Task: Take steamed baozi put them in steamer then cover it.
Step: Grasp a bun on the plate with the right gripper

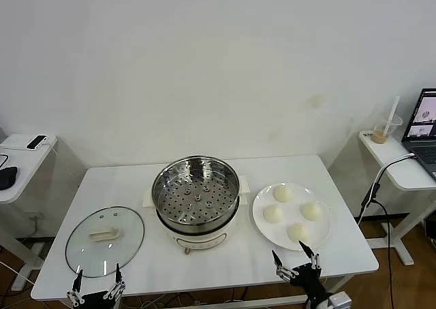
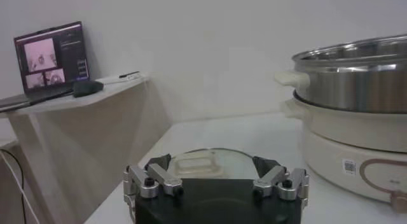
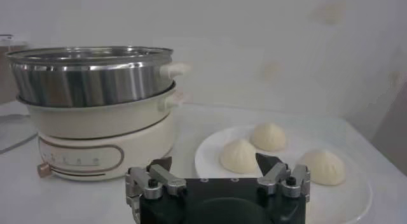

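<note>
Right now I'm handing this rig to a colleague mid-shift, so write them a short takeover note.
Left tool: open, empty, at the table's near edge by the cover.
Right tool: open, empty, at the near edge just before the white plate.
Steamer: centre of the table, uncovered, tray bare.
Baozi: all four on the plate, right of the steamer.
Cover: flat on the table, left of the steamer.
Done: nothing.
Left: load four baozi, then cover.

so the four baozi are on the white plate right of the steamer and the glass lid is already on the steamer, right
Not quite. The baozi are on the plate right of the steamer, but the head view shows the steamer uncovered; the glass lid lies on the table to its left.
</note>
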Robot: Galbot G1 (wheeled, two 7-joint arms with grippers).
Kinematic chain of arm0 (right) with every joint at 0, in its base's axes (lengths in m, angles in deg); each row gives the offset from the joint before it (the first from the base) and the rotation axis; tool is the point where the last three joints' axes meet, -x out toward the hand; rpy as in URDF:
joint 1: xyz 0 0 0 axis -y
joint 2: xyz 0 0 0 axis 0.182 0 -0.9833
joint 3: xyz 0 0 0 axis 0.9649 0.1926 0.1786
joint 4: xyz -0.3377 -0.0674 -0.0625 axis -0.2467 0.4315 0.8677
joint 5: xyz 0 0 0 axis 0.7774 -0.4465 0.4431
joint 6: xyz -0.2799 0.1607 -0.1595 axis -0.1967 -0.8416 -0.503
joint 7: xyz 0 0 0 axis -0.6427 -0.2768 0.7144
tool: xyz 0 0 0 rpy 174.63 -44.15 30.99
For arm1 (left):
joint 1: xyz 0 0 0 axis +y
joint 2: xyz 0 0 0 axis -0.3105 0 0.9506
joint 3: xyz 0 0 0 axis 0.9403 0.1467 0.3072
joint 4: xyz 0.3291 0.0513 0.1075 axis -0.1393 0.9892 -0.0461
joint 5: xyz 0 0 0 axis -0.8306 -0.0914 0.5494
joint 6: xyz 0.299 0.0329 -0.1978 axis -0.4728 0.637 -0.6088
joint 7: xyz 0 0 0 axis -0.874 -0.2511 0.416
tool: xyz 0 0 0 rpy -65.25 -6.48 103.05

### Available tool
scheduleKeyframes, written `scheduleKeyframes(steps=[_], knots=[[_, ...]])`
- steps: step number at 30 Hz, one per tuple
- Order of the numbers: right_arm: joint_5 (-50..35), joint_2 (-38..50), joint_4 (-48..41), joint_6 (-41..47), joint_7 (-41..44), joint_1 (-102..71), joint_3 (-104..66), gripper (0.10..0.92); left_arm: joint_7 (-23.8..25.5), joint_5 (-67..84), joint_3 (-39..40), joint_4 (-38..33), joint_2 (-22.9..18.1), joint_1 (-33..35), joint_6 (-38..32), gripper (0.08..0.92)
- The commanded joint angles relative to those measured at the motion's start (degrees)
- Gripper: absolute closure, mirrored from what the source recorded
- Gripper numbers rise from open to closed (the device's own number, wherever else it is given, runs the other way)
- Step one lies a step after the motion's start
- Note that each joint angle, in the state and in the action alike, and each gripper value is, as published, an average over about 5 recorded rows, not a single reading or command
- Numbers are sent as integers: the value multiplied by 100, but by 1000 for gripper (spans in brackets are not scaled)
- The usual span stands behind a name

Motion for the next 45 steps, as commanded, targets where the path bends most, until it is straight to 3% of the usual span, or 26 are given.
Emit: scheduleKeyframes(steps=[1, 4, 10, 15, 19, 25, 35, 45], knots=[[164, 34, -10, 16, -26, 70, -29, 203, -81, 1, 31, -175, 39, 29, 493, 177], [461, 164, -48, 39, -37, 274, -135, 203, -107, -124, 63, -251, 51, 13, 588, 177], [1632, 897, -388, 312, 37, 1153, -394, 203, 402, -573, 5, -335, 46, -87, 608, 177], [2473, 1651, -952, 619, 472, 2037, -388, 203, 519, -787, -62, -277, 9, -195, 607, 177], [2843, 2245, -1356, 947, 1128, 2842, -153, 203, 589, -982, -67, -261, -2, -213, 587, 177], [3886, 2925, -2374, 1105, 2812, 4593, 697, 203, 642, -1122, -80, -268, -28, -244, 583, 177], [4014, 2940, -4216, 505, 4736, 7925, 3410, 203, 655, -1161, -160, -322, -60, -256, 587, 177], [3985, 2484, -5412, -45, 6493, 9354, 5323, 203, 651, -1139, -271, -314, -48, -334, 581, 177]])
